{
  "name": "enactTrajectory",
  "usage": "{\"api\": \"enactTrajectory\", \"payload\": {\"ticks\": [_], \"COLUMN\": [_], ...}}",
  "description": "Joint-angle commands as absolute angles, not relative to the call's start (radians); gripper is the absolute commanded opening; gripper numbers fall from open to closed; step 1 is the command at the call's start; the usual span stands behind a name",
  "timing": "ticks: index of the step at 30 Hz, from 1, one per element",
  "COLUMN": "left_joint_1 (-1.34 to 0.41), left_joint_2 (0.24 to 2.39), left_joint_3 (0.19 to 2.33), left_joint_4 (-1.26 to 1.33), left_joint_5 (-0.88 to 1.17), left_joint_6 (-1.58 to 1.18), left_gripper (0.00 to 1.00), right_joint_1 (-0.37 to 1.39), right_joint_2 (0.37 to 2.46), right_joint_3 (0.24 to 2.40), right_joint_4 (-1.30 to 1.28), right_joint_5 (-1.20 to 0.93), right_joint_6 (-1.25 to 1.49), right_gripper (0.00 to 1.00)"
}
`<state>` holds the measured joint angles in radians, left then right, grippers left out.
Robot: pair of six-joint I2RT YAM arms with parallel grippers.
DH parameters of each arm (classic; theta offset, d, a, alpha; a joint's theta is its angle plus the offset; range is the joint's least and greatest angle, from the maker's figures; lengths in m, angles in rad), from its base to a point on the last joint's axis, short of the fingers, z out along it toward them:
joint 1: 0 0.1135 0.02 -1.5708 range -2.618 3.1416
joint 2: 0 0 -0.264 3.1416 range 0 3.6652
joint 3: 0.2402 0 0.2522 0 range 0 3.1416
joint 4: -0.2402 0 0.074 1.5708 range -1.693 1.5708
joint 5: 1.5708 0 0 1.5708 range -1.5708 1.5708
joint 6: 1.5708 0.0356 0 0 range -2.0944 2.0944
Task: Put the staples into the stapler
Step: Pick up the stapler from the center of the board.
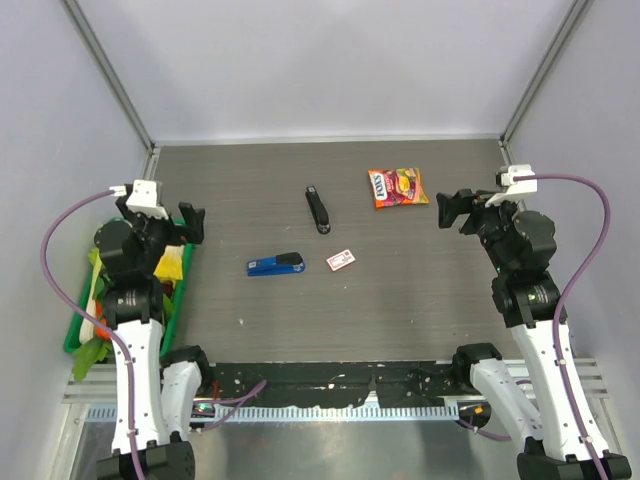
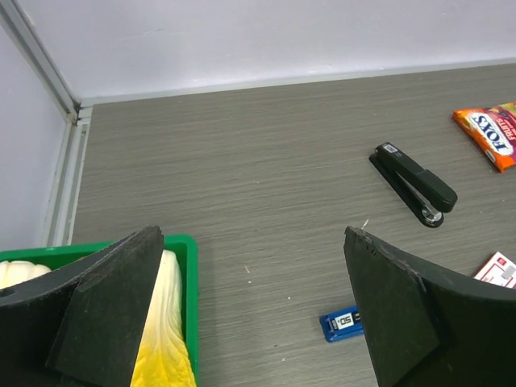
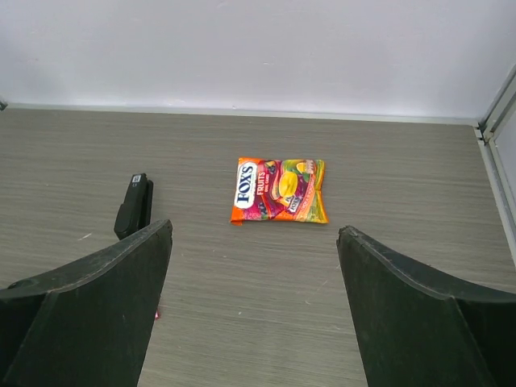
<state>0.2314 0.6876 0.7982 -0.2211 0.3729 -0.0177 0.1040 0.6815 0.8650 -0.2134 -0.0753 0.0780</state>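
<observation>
Left claw, right claw gape empty | black stapler toward far edge (staple box nearer) | best: pin base, lift top.

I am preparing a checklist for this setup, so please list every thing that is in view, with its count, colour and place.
stapler: one, black, middle of the table, toward the far side.
small box: one, white and red, nearer than the stapler; no loose staples show.
blue item: one, blue with a black part, left of the small box; what it is, I cannot tell.
snack bag: one, orange, far right.
bin: one, green, left edge, holding leafy vegetables.
table: one, dark grey.
left gripper: one, black, open, empty, left side.
right gripper: one, black, open, empty, right side.
</observation>
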Motion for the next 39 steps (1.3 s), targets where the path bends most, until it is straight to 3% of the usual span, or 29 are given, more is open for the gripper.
{"api": "enactTrajectory", "payload": {"ticks": [1,6,19,24,31,39], "left_joint_1": [0.241,0.241,0.212,0.083,-0.224,-0.274], "left_joint_2": [0.690,0.690,0.803,0.888,0.979,1.213], "left_joint_3": [0.799,0.796,0.897,0.930,0.865,0.940], "left_joint_4": [-0.207,-0.227,-0.394,-0.551,-0.574,-0.589], "left_joint_5": [0.452,0.587,0.690,0.605,0.364,0.413], "left_joint_6": [-0.008,0.028,0.153,0.303,0.446,0.567], "left_gripper": [1.00,1.00,1.00,1.00,1.00,1.00], "right_joint_1": [0.110,0.109,0.110,0.110,0.110,0.109], "right_joint_2": [0.686,0.692,0.701,0.698,0.703,0.713], "right_joint_3": [0.870,0.831,0.818,0.815,0.813,0.813], "right_joint_4": [-0.173,-0.160,-0.183,-0.189,-0.192,-0.198], "right_joint_5": [-0.089,-0.135,-0.227,-0.235,-0.227,-0.216], "right_joint_6": [0.074,-0.058,-0.121,-0.138,-0.156,-0.173], "right_gripper": [0.89,0.89,0.89,0.89,0.89,0.89]}}
